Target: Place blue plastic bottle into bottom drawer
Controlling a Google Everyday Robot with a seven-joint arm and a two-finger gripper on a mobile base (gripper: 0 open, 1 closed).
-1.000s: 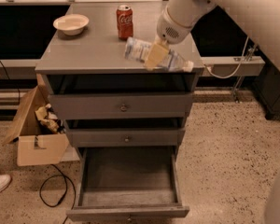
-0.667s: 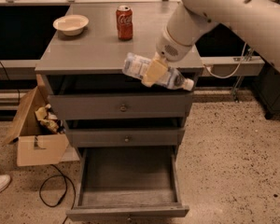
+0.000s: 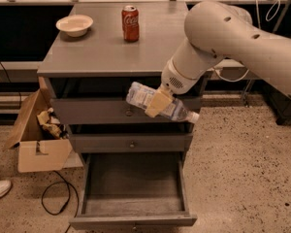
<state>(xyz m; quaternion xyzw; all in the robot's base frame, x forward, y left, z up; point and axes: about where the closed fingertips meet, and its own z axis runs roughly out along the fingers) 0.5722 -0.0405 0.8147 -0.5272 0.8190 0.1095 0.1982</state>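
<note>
**1. Receptacle.** The deep grey wooden bottom drawer (image 3: pixel 133 221) lies nearest the camera. It is pulled out and its interior is open from above.

**2. Load position.** The small clear blue plastic bottle (image 3: pixel 139 95), with a pale blue-and-white label, hangs in the air above the bottom drawer. It is in front of the upper of the two shallower grey knobbed drawers (image 3: pixel 97 113). It lies nearly horizontal, with the white cap (image 3: pixel 194 117) lower and toward the right of the view.

**3. Tool state.** The two-finger tool (image 3: pixel 157 103) on the white robot arm (image 3: pixel 223 38) is clenched on the blue plastic bottle at mid-body. One tan finger crosses the label, and both ends of the bottle overhang the grip.

**4. Handling characteristics (assessment).**
- Weight: probably light. The fill level cannot be determined.
- Stiffness: the thin wall is likely to dent under a hard squeeze, so moderate force is enough.
- Surface: the smooth label and round body favour slipping or pivoting between the fingers.
- Hold point: mid-body over the label keeps the ends balanced. The tapered neck is the poorer choice.
- Fragility: low. A short drop into the drawer should do no harm, though the bottle may roll on landing.

**5. Surroundings.** An open brown cardboard box (image 3: pixel 36 147) stands on the floor beside the cabinet. Farther back, the flat grey surface (image 3: pixel 102 52) carries a red Coca-Cola can (image 3: pixel 130 23) and a shallow cream bowl (image 3: pixel 74 24). Both are well apart from the tool.
</note>
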